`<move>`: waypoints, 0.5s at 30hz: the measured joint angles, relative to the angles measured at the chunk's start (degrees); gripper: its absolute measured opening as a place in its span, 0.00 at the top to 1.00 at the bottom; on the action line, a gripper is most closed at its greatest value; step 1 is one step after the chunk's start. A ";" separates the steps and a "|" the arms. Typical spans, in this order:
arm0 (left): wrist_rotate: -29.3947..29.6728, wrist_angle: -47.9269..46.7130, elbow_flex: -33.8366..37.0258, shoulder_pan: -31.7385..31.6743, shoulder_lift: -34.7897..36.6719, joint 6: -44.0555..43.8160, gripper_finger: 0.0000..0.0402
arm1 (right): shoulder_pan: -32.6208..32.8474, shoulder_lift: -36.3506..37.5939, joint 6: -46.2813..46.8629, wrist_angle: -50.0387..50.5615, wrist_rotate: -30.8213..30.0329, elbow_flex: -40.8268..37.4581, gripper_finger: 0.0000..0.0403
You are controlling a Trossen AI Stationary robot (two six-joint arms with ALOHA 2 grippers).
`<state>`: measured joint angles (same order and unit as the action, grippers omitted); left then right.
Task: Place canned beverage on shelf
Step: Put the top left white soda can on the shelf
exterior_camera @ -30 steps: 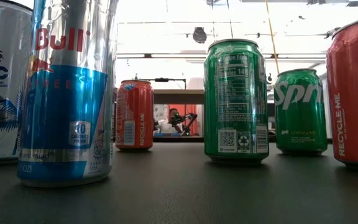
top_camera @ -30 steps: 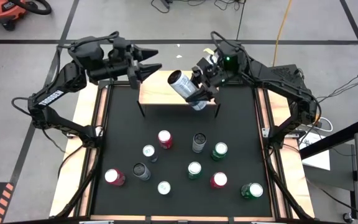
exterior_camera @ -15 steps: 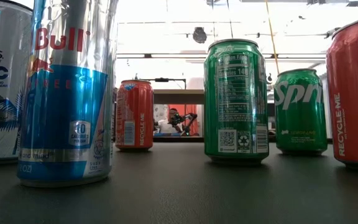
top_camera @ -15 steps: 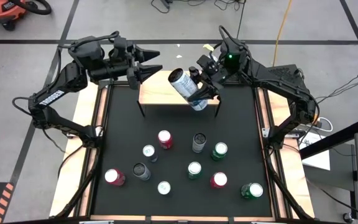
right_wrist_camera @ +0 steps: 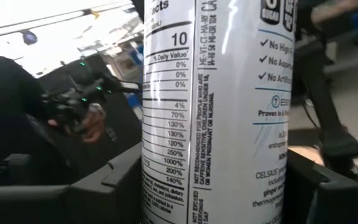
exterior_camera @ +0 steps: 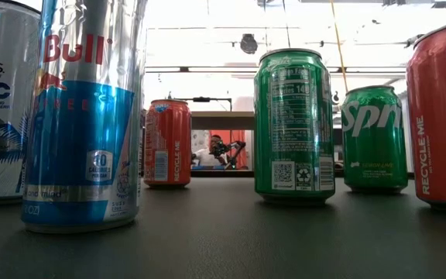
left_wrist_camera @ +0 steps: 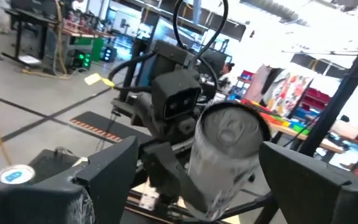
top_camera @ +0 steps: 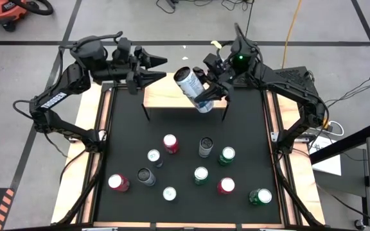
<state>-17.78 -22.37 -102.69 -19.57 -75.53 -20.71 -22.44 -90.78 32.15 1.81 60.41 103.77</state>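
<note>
Can (top_camera: 192, 90) (Celsius, apparently) in right gripper (top_camera: 209, 90)

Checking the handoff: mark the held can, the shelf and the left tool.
held can (top_camera: 190, 85), high view, upper side wall near its top.
shelf (top_camera: 162, 97), high view, bare wood left of the can.
left tool (top_camera: 158, 68), high view, between its open fingertips.

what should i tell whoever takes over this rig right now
Right gripper: shut on the white can, held tilted in the air above the shelf, toward its right end.
Left gripper: open, empty, hovering by the shelf's left back corner, pointing at the can.
Done: can picked up and brought over the shelf.
Left: stand it on the board, release. Ten more cans stand on the black table.
</note>
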 joint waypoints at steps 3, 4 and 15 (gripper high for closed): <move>-1.59 2.10 0.02 0.00 -0.39 0.04 0.16 | 0.04 0.00 1.84 -3.73 -0.05 0.00 0.42; -2.33 3.43 -0.02 0.20 -0.96 0.02 0.16 | 0.04 -0.11 2.33 -4.43 -0.04 0.00 0.42; -9.93 8.93 0.04 -0.33 -5.12 -3.04 0.16 | 0.02 -0.48 6.06 -9.11 -0.14 0.00 0.42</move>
<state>-27.71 -13.43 -102.65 -19.90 -80.64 -23.75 -22.41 -91.26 38.21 -7.30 60.27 103.77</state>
